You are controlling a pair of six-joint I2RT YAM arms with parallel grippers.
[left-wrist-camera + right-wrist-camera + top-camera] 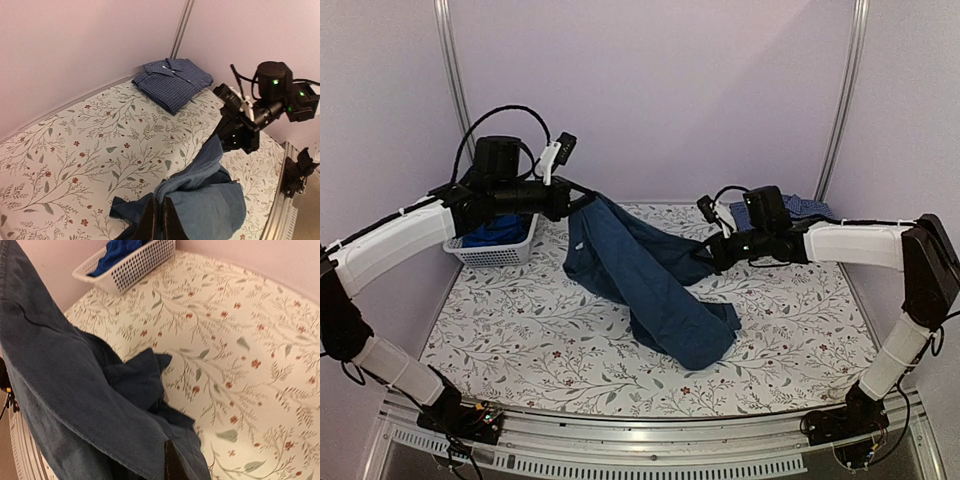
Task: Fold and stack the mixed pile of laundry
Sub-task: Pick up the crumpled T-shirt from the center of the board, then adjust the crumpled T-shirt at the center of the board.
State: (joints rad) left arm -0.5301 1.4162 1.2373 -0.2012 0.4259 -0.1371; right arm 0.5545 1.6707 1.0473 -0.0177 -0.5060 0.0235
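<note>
Garment (pixel 650 280) is hanging between the two arms over the far half of the table (pixel 520 340). The left gripper (pixel 572 203) is pinching shut on one end and holding it high near the far-left corner, just beside the basket (pixel 500 252). The right gripper (pixel 708 252) is closing its jaws on a raised peak of the same cloth, lower down and toward the far-right side. The held edge is therefore running left to right and sloping down from the left grip to the right one. Below that edge the cloth is sagging in folds, and a long tail is trailing toward the near edge and lying on the table at about its middle. That tail is sitting nearer the right gripper than the left. Judging from this, the coming move is depending on that left-to-right line: the grippers are facing each other along it, so drawing them apart looks like the way to take out the slack. The left end is needing to come down before the piece can be laid flat. Which part of the garment each gripper is holding is not showing clearly. A folded checked shirt (pixel 172 82) is resting at the far-right corner, behind the right gripper and apart from the hanging cloth. A royal-blue garment (pixel 498 232) is waiting in the basket.
</note>
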